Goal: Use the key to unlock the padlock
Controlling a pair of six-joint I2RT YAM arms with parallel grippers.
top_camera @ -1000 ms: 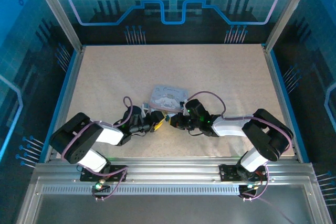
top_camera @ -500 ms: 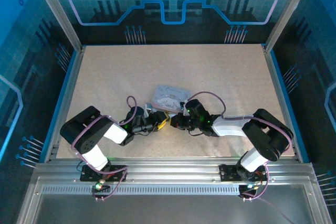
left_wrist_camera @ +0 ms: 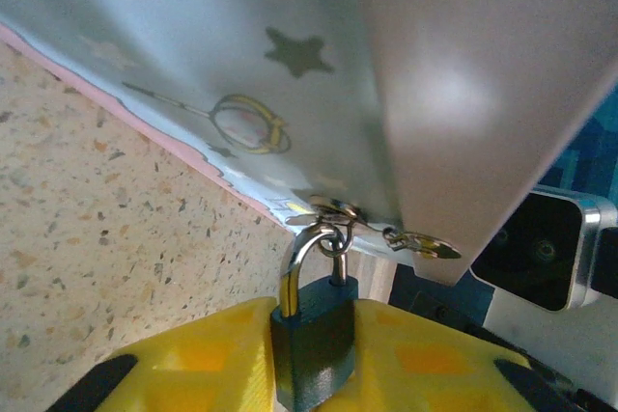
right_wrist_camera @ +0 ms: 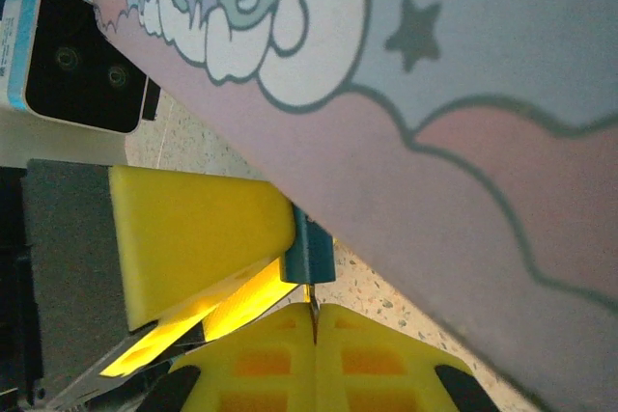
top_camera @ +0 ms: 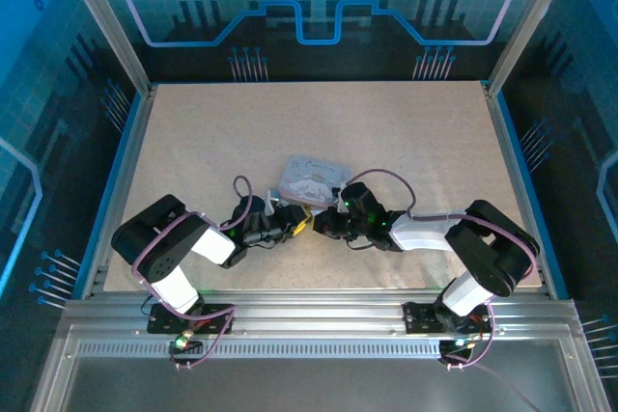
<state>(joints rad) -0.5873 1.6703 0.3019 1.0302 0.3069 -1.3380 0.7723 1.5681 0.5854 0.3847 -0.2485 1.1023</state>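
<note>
The left fingers (left_wrist_camera: pixel 183 359) clamp the dark padlock (left_wrist_camera: pixel 314 335) by its body. Its shackle runs up through the hasp ring on the edge of the cartoon-printed tin (left_wrist_camera: pixel 193 55), which lies on the speckled worktop (left_wrist_camera: pixel 87 219). Further right, the right fingers (right_wrist_camera: pixel 386 354) are pressed together on the thin key (right_wrist_camera: pixel 313 306), whose tip is at the padlock's underside.

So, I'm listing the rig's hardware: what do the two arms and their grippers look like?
Both the left arm and right arm have chunky black joints, white link covers and looping purple cables; small green lights glow on the right one. The left gripper and right gripper carry bright yellow fingers with square recesses.
</note>
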